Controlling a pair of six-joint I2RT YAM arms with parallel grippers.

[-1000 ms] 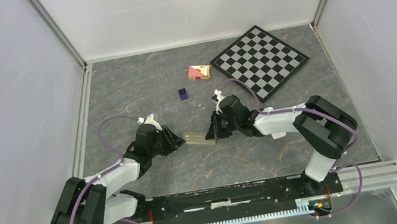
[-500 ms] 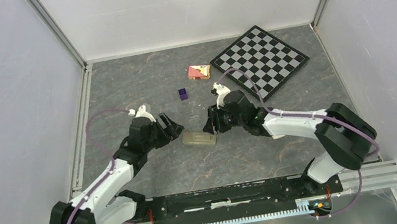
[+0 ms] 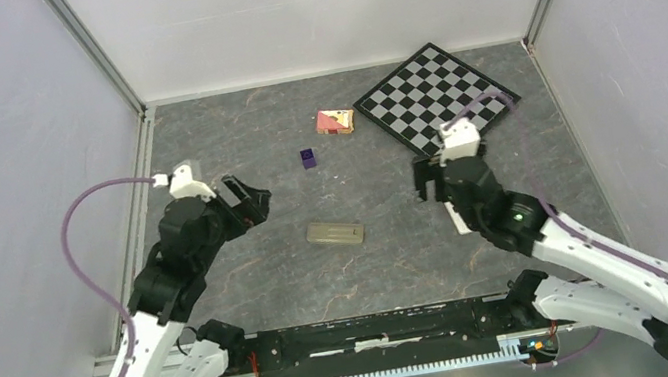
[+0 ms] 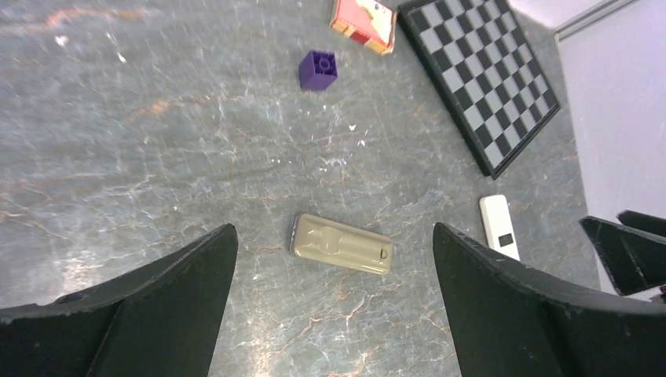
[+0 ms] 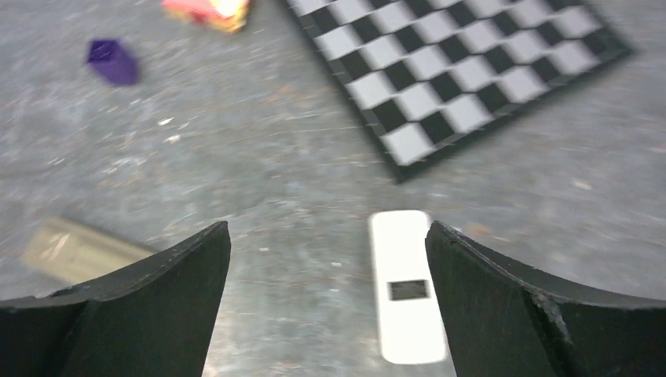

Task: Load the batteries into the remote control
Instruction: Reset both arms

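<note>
The remote control (image 3: 335,235) lies flat on the grey table between the two arms, olive-tan back up, with nothing touching it. It also shows in the left wrist view as the remote control (image 4: 342,244) and, blurred, at the left edge of the right wrist view as the remote control (image 5: 78,251). My left gripper (image 3: 245,194) hovers up and to its left, jaws wide open and empty; from its own wrist the left gripper (image 4: 334,228) frames the remote from above. My right gripper (image 3: 432,183) hangs to the remote's right, also open and empty, the right gripper (image 5: 327,228) over a white remote. The batteries are out of view.
A white remote (image 5: 407,287) lies just under the right gripper, seen too as the white remote (image 4: 499,227). A small purple block (image 3: 307,158), a red-and-tan box (image 3: 336,121) and a chessboard (image 3: 436,101) lie farther back. Walls close off the left, right and rear.
Both grippers were at the ends of the remote control; they have opened and drawn up and apart. The remote stays on the table.
</note>
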